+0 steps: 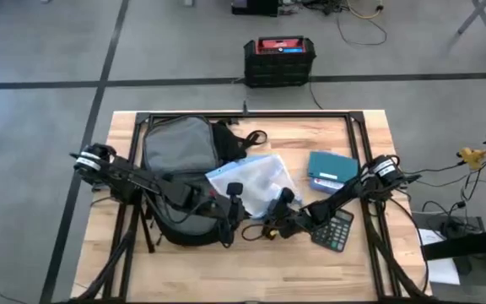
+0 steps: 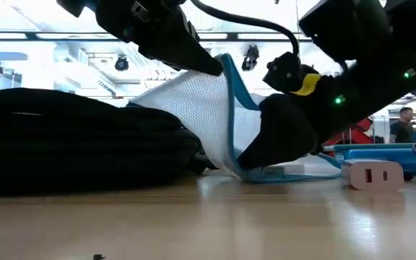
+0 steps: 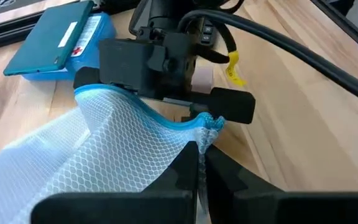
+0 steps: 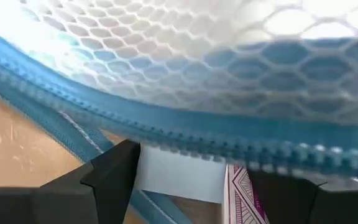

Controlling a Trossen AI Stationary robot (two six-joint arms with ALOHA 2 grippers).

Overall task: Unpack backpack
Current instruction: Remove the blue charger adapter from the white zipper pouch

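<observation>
The left gripper was at the table's front centre, its fingers pressed together on the blue zip edge of a white mesh pouch. The right gripper was just beside it, at the pouch's front right corner. Its fingers stood apart, with the pouch's blue zip band and a white card running between them.

The mesh pouch lay at the table's centre, lifted at its front edge where the left gripper held it. A small white adapter stood on the wooden table near the pouch. A black calculator lay at the front right, under the right arm.

The backpack lay flat on the left half of the table, under the left arm, touching the pouch's left side. A teal case rested behind the calculator. A black box with red top stood on the floor beyond the table.
</observation>
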